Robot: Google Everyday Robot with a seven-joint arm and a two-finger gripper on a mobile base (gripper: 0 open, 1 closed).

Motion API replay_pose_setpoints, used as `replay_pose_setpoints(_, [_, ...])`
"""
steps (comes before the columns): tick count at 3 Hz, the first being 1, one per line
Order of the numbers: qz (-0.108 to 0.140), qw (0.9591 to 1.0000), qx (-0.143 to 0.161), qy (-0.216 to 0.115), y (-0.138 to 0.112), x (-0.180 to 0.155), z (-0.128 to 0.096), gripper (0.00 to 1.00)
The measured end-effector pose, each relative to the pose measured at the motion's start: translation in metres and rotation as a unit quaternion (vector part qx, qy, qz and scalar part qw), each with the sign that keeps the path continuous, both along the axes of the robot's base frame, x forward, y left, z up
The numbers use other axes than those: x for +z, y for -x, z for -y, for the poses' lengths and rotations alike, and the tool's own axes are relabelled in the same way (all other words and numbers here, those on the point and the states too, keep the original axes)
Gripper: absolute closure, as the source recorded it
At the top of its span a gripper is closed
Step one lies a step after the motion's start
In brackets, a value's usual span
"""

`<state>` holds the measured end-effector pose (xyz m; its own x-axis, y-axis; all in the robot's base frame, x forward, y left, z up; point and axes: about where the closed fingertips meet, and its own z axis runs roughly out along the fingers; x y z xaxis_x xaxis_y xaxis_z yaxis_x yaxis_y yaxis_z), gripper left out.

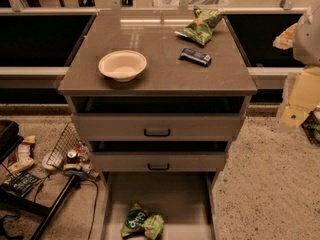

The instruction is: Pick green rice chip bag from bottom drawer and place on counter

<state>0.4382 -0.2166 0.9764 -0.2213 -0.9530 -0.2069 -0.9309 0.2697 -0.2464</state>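
Note:
The green rice chip bag (142, 225) lies crumpled on the floor of the open bottom drawer (175, 196), near its front edge and left of centre. The counter (157, 76) is the grey-brown slab on top of the cabinet. My gripper (295, 109) is the pale shape at the right edge of the view, beside the cabinet at about the height of the upper drawers. It is well above and to the right of the bag and touches nothing of the task.
On the counter stand a cream bowl (122, 65), a duller olive-green bag (201, 26) and a dark blue wrapped bar (195, 57). Two drawer fronts with black handles (157, 132) sit above the open drawer. A wire basket with clutter (67, 156) and cables lie on the floor at left.

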Motion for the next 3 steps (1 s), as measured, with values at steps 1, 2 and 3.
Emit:
replay_pose_setpoints(1, [0.000,1.0000,0.000,0.000,0.000,0.000,0.000,0.00])
replay_pose_setpoints(2, [0.001,0.9999,-0.003,0.012,-0.007,-0.019,-0.002,0.00])
replay_pose_setpoints(3, [0.008,0.9996,-0.007,0.026,-0.012,-0.055,-0.007,0.00])
